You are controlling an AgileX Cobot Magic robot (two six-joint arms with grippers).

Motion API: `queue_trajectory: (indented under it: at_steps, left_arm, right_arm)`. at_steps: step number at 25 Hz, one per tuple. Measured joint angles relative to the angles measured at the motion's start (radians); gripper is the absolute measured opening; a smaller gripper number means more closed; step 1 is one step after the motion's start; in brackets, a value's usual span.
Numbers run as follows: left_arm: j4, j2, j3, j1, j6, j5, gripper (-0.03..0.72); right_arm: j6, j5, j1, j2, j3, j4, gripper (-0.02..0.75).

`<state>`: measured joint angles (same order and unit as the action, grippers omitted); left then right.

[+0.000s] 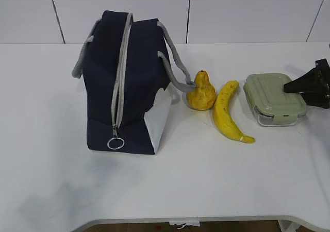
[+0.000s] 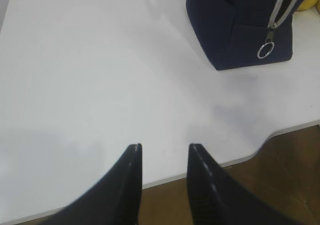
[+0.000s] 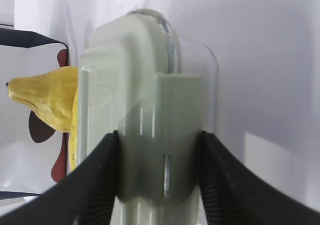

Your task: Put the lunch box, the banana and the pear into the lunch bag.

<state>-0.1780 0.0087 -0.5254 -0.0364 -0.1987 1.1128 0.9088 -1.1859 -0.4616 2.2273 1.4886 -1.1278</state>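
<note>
The navy lunch bag (image 1: 136,82) stands at the left. Its grey zipper runs over the top and down the near end to a metal ring pull (image 1: 115,143). To its right lie the pear (image 1: 202,92), then the banana (image 1: 227,111), then the lunch box (image 1: 270,95) with its sage-green lid. My right gripper (image 3: 159,135) comes in from the right, and one finger presses on the top of the lid and the other on the right side of the lunch box (image 3: 135,75), which rests on the table. My left gripper (image 2: 165,147) hangs open and empty over the table's front edge, well short of the lunch bag (image 2: 235,30).
The white table (image 1: 216,180) has a curved cut-out along its front edge (image 2: 280,132). In the right wrist view the pear (image 3: 47,97) and a strip of the banana (image 3: 73,135) show just beyond the box, with the bag's white end panel behind them.
</note>
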Motion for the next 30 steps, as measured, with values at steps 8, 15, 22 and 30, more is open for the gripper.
queue_trajectory:
  at_steps: [8,15,22,30]
  left_arm:
    - [0.000,0.000,0.000,0.000,0.000,0.000,0.239]
    - [0.000,0.000,0.000,0.000,0.000,0.000,0.239]
    - [-0.004,0.000,0.000,0.000,0.000,0.000,0.239]
    - [-0.133,0.093,0.000,0.000,0.000,-0.022,0.239]
  right_arm:
    - [-0.101,0.004,-0.001,0.000,0.000,-0.015,0.352]
    - [-0.250,0.025,0.001,-0.094,0.000,0.012,0.352]
    - [-0.305,0.023,0.023,-0.214,-0.002,-0.009,0.352]
    - [-0.330,0.009,0.144,-0.302,-0.003,-0.075,0.352]
